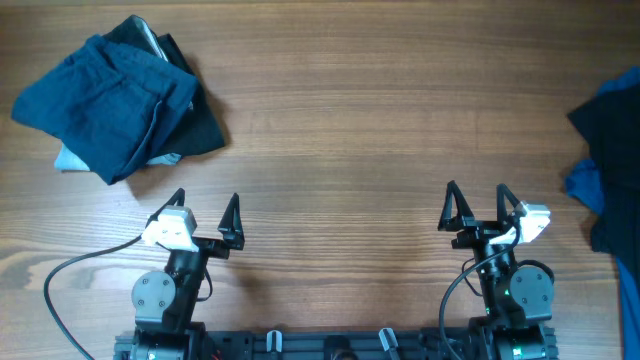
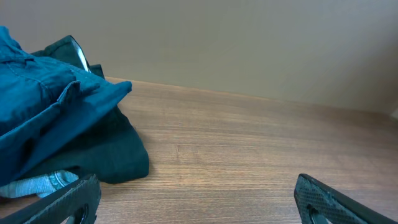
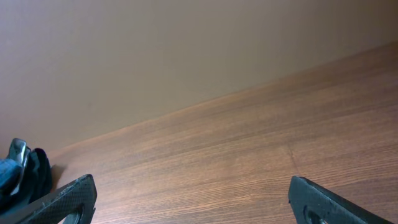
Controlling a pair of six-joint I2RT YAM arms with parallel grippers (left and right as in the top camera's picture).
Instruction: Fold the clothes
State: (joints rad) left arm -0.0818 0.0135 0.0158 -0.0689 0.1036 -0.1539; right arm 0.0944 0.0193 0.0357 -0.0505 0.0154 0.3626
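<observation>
Blue fabric over black is seen piled at the far left of the table (image 1: 340, 130). This left heap (image 1: 105, 105) is rumpled, and its long axis runs slantwise from the near left toward the far right. A right heap (image 1: 612, 150) of dark navy and blue is cut off by the overhead view's right edge, so its full extent cannot be told.

The left heap lies ahead of the left gripper (image 1: 207, 196) and off to its left, near but apart. The right heap lies off to the right of the right gripper (image 1: 477, 192), also untouched. Both grippers are held well above the table at the near edge with fingers spread wide, and nothing is gripped.

Each heap is judged best reached by the arm on its own side. Bare wood between the heaps is judged the likely place for spreading a garment.
</observation>
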